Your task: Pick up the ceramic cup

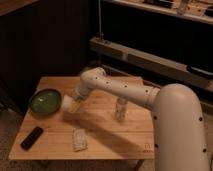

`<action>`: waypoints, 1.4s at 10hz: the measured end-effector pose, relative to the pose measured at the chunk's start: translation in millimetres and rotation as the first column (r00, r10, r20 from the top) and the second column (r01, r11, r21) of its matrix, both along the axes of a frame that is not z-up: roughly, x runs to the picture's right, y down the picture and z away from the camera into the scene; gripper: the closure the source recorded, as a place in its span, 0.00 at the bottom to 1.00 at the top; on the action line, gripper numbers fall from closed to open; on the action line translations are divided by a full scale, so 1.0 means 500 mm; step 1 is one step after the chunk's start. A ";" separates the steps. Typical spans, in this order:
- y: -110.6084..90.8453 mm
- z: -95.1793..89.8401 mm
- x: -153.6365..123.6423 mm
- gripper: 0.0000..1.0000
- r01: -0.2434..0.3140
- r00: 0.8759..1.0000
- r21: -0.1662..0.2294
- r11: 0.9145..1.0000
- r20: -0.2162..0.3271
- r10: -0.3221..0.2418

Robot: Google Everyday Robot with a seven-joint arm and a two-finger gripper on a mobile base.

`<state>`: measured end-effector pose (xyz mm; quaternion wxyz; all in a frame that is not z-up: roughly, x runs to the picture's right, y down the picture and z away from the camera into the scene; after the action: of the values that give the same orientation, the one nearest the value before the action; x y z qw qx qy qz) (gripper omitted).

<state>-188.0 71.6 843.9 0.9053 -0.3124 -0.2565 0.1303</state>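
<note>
I have the arm stretched out to the left over the bench (107,135), and its pincer (72,103) sits at the small white tapered ceramic cup (70,104) with the yellowish inside, just right of the round green bowl (44,101). The cup is held on its side at the end of the arm, mouth facing near and right. How the pincer stands on it I cannot tell; the wrist covers that spot. My read: the reach is done, the grasp is made, and the lift is under way, though the cup looks low against the wood.

The bench is a light wooden slatted top. On it I also see a slim clear bottle-like thing (120,108) standing right of centre, a flat pale packet (79,139) near the front edge, and a dark flat oblong (32,137) at the near left corner. Behind, dark panelled walls and a long shelf or rail (150,62) running across the far right.
</note>
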 end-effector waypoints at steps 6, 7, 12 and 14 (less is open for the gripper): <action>-0.013 -0.031 0.018 1.00 0.004 1.000 -0.009 1.000 0.006 -0.004; -0.011 -0.034 0.027 1.00 0.006 1.000 -0.011 1.000 0.006 -0.006; -0.033 -0.089 0.075 1.00 0.009 1.000 -0.022 1.000 0.012 -0.009; -0.031 -0.087 0.068 1.00 0.013 1.000 -0.026 1.000 0.017 -0.013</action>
<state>-153.9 56.0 800.3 0.8998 -0.3269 -0.2606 0.1251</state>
